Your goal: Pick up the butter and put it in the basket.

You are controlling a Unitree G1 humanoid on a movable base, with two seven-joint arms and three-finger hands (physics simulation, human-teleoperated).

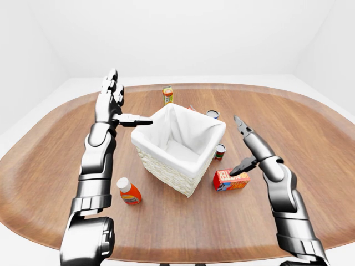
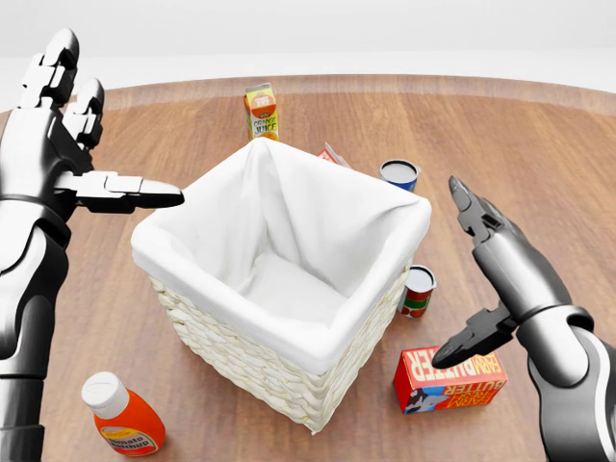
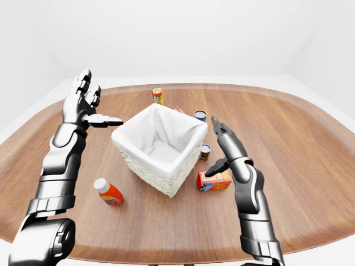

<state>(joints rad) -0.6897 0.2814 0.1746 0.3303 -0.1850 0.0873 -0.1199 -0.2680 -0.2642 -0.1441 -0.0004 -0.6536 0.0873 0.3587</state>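
Observation:
The butter is a red and orange carton lying flat on the wooden table, at the head view's lower right, just right of the basket. The basket is white wicker with a white cloth lining and holds nothing. My right hand hangs open directly above the butter, thumb tip almost at the carton's top, not gripping it. My left hand is open and raised at the upper left, above the basket's left corner, holding nothing.
A ketchup bottle lies at the lower left. An orange juice carton stands beyond the basket. A blue-rimmed can and a small red and green can stand at the basket's right side. A small packet peeks over the basket's rim.

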